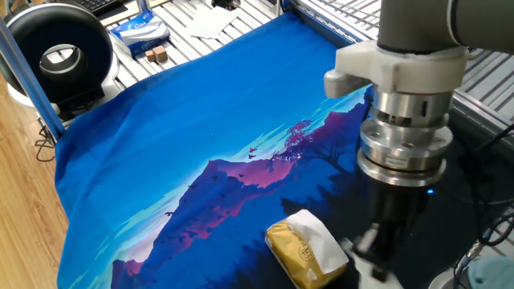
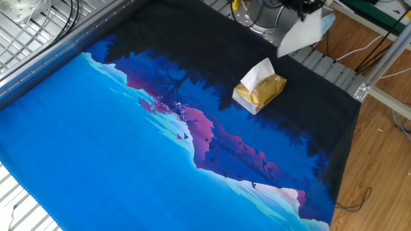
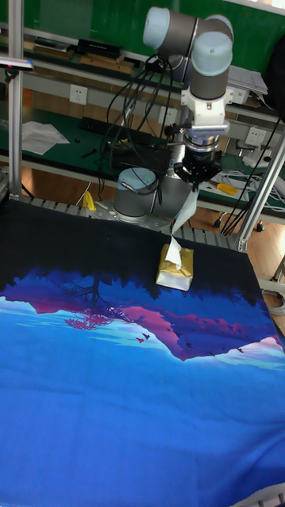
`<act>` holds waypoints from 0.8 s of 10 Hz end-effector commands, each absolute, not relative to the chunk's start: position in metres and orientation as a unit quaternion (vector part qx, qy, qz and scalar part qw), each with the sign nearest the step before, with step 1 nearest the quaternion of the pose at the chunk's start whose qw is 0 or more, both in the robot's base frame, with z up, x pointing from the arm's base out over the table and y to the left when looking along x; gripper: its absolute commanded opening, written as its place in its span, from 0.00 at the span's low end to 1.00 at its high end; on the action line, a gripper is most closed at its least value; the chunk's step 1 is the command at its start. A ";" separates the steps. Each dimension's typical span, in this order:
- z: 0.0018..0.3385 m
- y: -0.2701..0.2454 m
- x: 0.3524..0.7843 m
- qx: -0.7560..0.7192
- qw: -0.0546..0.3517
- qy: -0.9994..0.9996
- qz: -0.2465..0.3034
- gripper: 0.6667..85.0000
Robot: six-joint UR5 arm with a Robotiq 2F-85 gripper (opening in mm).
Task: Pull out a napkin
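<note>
One fixed view, L to R: black round device w/ silver centre [image 1: 58, 52] at far left edge, off the cloth; blue-and-white packet [image 1: 138, 30] on the slatted worktop [image 1: 193, 36] behind it, small brown blocks [image 1: 157, 54] just beside; white paper sheets [image 1: 210, 22] further along the slats. Blue mountain-print cloth [image 1: 177, 136] covers most of the worktop. Gold-yellow tissue pack [image 1: 301, 255] lies near bottom centre on the dark part of the cloth, a white tuft poking from its top. Arm wrist fills the right side, blocking the view behind it; end effector [image 1: 371, 245] sits low, right of the pack, fingertips blurred here

Other fixed view: napkin [image 2: 298, 33] hangs in the air, up and to the right of the pack [image 2: 259, 90], fully clear of it, not touching it. End effector [image 2: 307, 6] pinches the napkin's top edge at the frame's upper border. Cables and a grey arm base behind

Tall fixed view: pack [image 3: 175, 267] on cloth, napkin [image 3: 184, 210] dangling from the closed fingers of the end effector [image 3: 197, 176], its lower tip near the pack's tuft; cannot tell if they touch from this side. Metal frame posts [image 3: 265, 186] at right
</note>
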State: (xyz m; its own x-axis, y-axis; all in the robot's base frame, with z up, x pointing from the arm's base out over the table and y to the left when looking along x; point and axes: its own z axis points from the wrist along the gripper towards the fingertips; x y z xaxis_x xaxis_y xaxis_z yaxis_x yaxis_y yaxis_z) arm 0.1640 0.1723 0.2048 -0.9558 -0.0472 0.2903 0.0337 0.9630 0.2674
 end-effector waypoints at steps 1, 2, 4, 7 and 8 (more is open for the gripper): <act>0.196 0.176 0.225 -0.007 0.045 -0.990 -0.132 0.00; 0.190 0.156 0.254 0.010 -0.014 -0.996 -0.092 0.00; 0.198 0.115 0.321 0.051 -0.147 -0.988 -0.005 0.00; 0.223 0.057 0.361 0.139 -0.219 -0.956 0.137 0.00; 0.228 0.047 0.366 0.155 -0.223 -0.948 0.164 0.00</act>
State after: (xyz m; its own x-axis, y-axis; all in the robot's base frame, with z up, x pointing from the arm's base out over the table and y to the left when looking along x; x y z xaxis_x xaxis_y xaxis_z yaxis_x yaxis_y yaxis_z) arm 0.3363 0.0769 0.2020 -0.9169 -0.2556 -0.3065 -0.1998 0.9589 -0.2016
